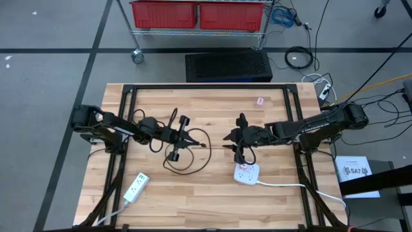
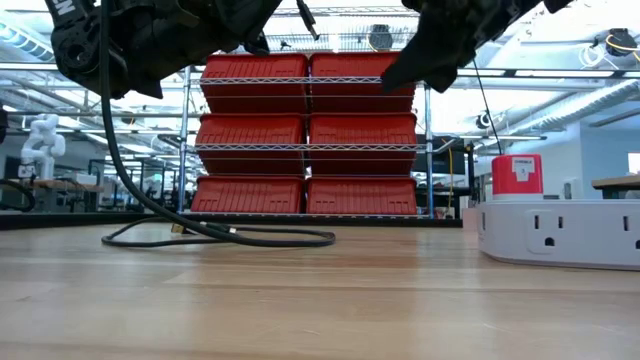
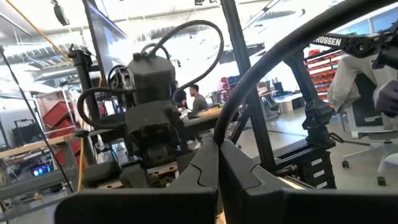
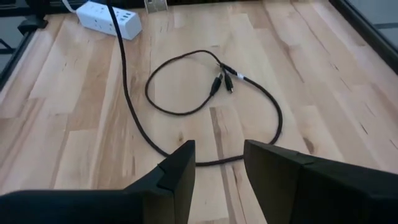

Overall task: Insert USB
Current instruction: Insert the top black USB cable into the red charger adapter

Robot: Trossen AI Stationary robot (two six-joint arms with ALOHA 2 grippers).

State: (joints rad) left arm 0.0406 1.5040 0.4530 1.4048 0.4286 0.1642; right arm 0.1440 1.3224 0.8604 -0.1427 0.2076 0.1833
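Left gripper (image 1: pixel 182 134) clenched on black USB cable (image 4: pixel 186 112), above table (image 1: pixel 212 193) centre-left; plug end hard to make out. Right gripper (image 4: pixel 219 163) half-spread, holding nothing, above table near white power strip (image 1: pixel 246 173). Second power strip (image 1: pixel 136 187) near-left. Cable loops on wood.

the middle of the table (image 1: pixel 212 103) is crossed by a looped black cable (image 1: pixel 187 149), lying between the left gripper (image 1: pixel 183 136) and the right gripper (image 1: pixel 239 143). a white power strip (image 1: pixel 246 173) sits just in front of the right gripper; another white strip (image 1: pixel 135 187) lies near the front left edge. the far half of the table is bare wood, save a small pink tag (image 1: pixel 260 100).
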